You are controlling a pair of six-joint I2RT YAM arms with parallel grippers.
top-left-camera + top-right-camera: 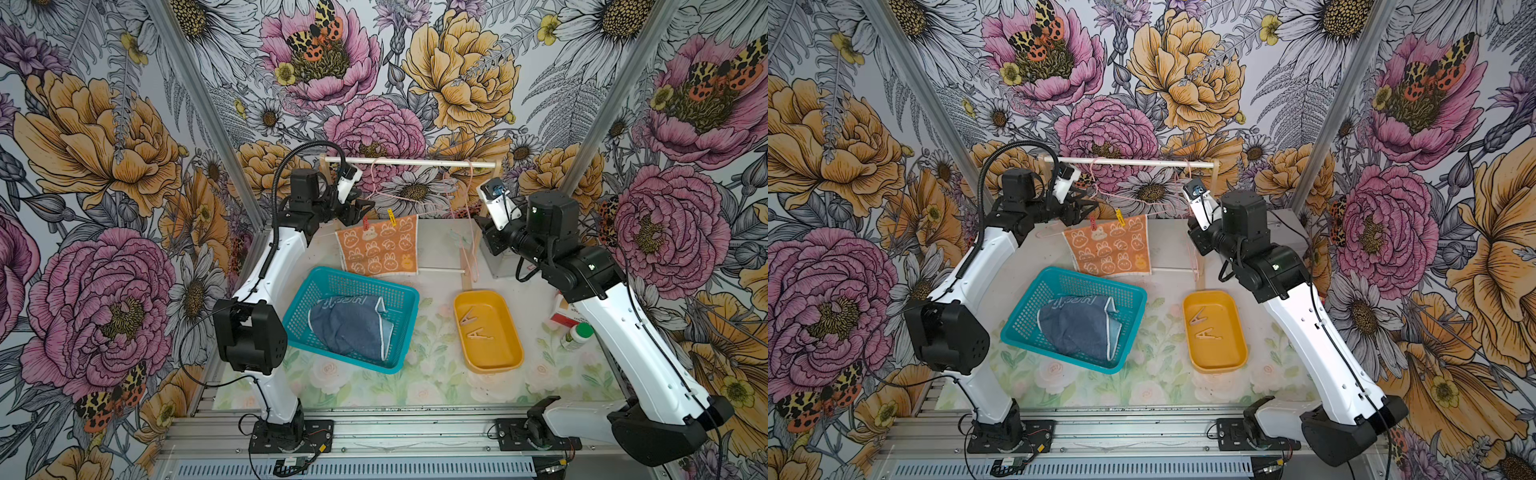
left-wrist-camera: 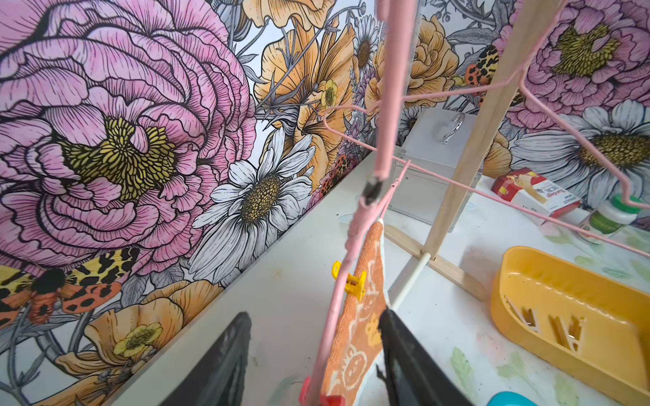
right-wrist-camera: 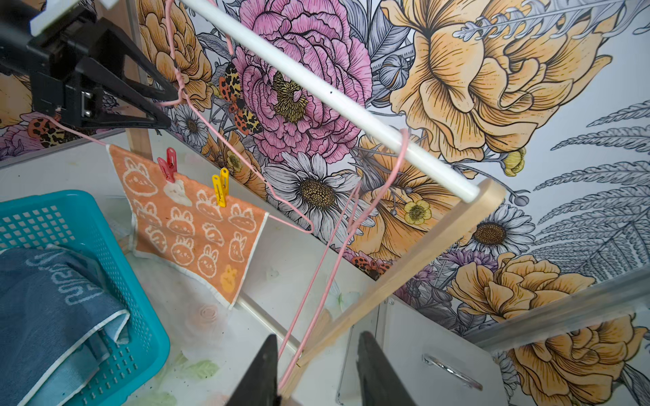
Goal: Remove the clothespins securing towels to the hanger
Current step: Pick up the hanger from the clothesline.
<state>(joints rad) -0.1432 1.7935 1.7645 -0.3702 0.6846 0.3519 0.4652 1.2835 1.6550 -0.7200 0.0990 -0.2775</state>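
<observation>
Blue towel point(image 1: 345, 328): denim-coloured cloth, crumpled in a teal mesh basket point(image 1: 353, 278), nearer than the left fingers point(image 2: 232, 351).
Wooden clothespins point(image 1: 468, 319): two pale pegs in a glossy yellow tray point(image 1: 494, 353), nearer than the right fingers point(image 3: 260, 372).
Left fingers: black, tapered, spread astride a pink wire hanger point(image 2: 390, 105); arm raised.
Orange towel point(image 3: 197, 225): bunny-printed, hanging between them.
Red clothespin point(image 3: 168, 168): plastic, clipped just beside them; yellow clothespin point(image 3: 221, 189) farther along.
Right fingers: spread, the wire of a bare hanger point(image 3: 405, 147) between them; tips hidden from above.
</observation>
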